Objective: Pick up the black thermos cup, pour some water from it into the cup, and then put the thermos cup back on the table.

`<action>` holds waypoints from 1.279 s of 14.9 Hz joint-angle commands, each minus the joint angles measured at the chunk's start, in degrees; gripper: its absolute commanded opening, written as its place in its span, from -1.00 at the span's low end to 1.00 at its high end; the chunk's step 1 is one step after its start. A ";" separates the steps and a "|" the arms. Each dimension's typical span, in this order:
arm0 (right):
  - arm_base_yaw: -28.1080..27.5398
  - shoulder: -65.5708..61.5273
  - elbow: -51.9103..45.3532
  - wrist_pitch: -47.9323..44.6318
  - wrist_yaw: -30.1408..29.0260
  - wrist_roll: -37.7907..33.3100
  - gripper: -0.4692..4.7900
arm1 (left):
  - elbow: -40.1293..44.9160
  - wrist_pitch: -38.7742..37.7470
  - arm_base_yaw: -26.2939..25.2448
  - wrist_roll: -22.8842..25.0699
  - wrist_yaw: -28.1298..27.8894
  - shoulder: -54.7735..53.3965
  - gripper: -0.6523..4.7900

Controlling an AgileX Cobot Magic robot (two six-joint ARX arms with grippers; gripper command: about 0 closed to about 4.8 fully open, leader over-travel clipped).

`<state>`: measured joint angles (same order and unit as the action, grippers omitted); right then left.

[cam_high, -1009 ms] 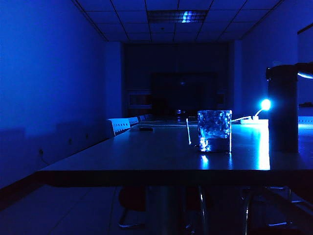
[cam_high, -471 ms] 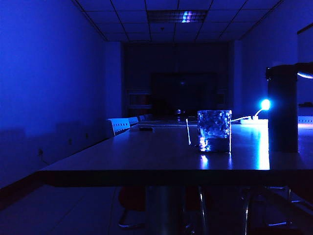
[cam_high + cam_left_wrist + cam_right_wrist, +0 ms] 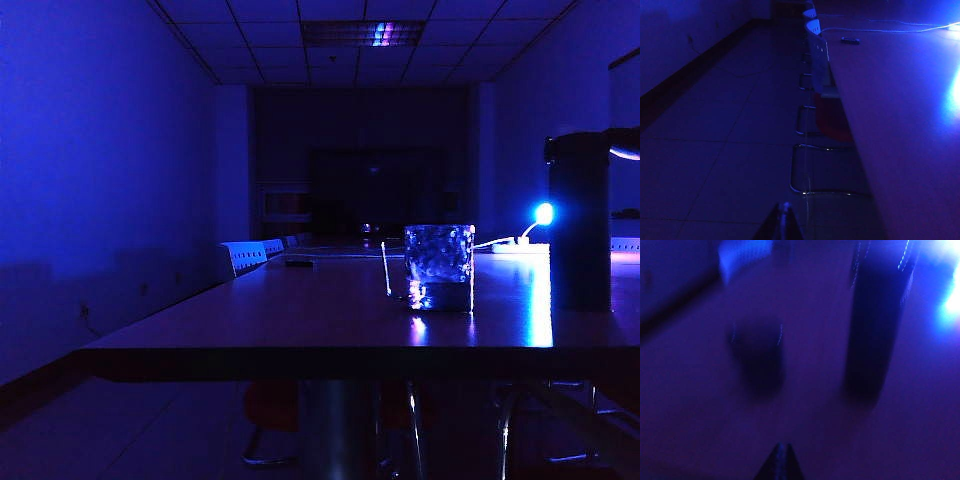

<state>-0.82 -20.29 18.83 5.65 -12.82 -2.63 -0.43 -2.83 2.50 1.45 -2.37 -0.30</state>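
Nothing on the table [image 3: 300, 320] is shifting since a second ago; only the room's blue light is dimming toward purple. The black thermos cup [image 3: 579, 225] is standing upright near the right end, well apart from the cup [image 3: 438, 266]. The right tool [image 3: 781, 455], tips pressed together, is hovering short of the thermos, blurred. The left tool [image 3: 783, 216], also together, is hanging beside the table over the floor [image 3: 725, 130].

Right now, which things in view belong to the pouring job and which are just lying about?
For the job:
black thermos cup
glass cup
table
right gripper, shut
left gripper, shut

Lying about:
glowing lamp
small dark object
chairs
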 commanded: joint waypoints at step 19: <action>0.00 20.11 -18.60 -1.40 11.61 -0.31 -0.84 | 0.04 0.26 0.02 0.02 0.20 -0.07 -0.78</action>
<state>-0.82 -0.19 0.40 5.06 -1.43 -2.76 -0.43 -2.83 2.50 1.45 -2.35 -0.32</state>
